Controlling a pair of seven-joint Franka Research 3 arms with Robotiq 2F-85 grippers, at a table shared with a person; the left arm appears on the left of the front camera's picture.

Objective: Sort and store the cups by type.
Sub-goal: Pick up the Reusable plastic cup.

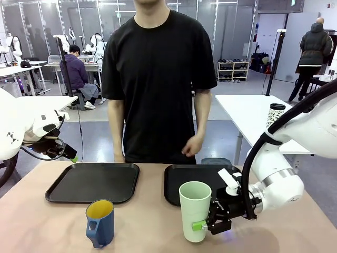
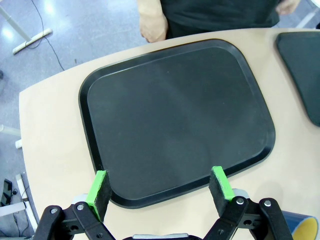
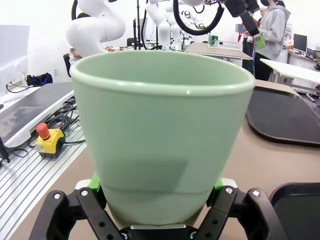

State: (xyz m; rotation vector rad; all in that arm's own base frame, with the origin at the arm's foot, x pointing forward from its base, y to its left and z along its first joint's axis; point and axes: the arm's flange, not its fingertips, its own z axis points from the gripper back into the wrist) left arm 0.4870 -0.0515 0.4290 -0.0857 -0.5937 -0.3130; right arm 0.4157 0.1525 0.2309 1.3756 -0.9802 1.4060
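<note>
Front: my right end effector (image 1: 206, 225) clasped the smooth, tapered mint plastic tumbler (image 1: 195, 205), upright just above the bench (image 1: 147, 234); the glossy blue mug (image 1: 100, 224) stood to its left. Left wrist: my left end effector (image 2: 160, 182) gaped above a matte black tray (image 2: 175, 110). Right wrist: green pads (image 3: 93, 182) pressed both sides of the tumbler (image 3: 160, 135).

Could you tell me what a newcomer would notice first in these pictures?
First, the right gripper clasping the lower part of the pale mint-green tumbler near the table's front edge, in front of the right black tray. To its left stands the dark blue mug with a yellow inside, in front of the left black tray. The left gripper hangs open, aimed at that tray.
</note>
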